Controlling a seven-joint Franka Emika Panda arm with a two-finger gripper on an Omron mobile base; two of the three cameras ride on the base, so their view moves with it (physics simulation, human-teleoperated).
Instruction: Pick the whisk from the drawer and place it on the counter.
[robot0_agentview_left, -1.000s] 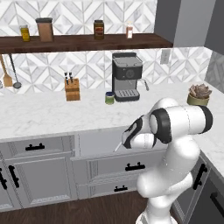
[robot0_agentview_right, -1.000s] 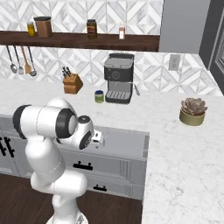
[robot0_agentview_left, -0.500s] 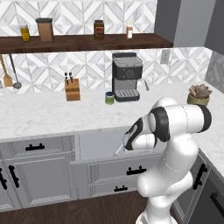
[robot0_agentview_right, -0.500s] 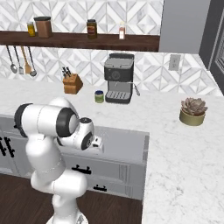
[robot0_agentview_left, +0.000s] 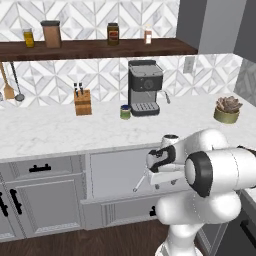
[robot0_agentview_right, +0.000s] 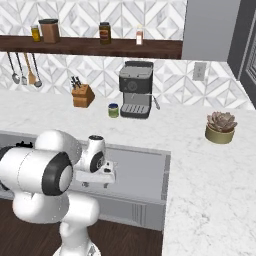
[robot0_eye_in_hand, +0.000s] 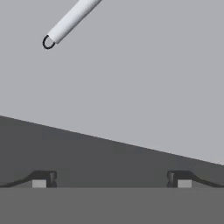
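In the open drawer below the counter, the whisk lies loose on the pale floor, slanted, just to the left of the gripper and apart from it. Compared with a second ago, the drawer's panelled front sits lower in the left base view, so the drawer has slid further out. The whisk has ridden along with it, and the hand has come back and down by about as much, while the things on the counter keep their places, which means the base has not driven. My reading is that opening the drawer is about finished and the pick itself has not begun. The hand would next need to shift toward the handle and line up across it. The left base view gives the whisk's place in the drawer relative to the hand but is too small to read the fingers. The hand view settles that: the fingertips stand spread wide with nothing between them, and the whisk's handle end with its small hanging ring lies well ahead, toward the upper left. The right base view adds the drawer's full width and its right wall, with the hand over the left part.
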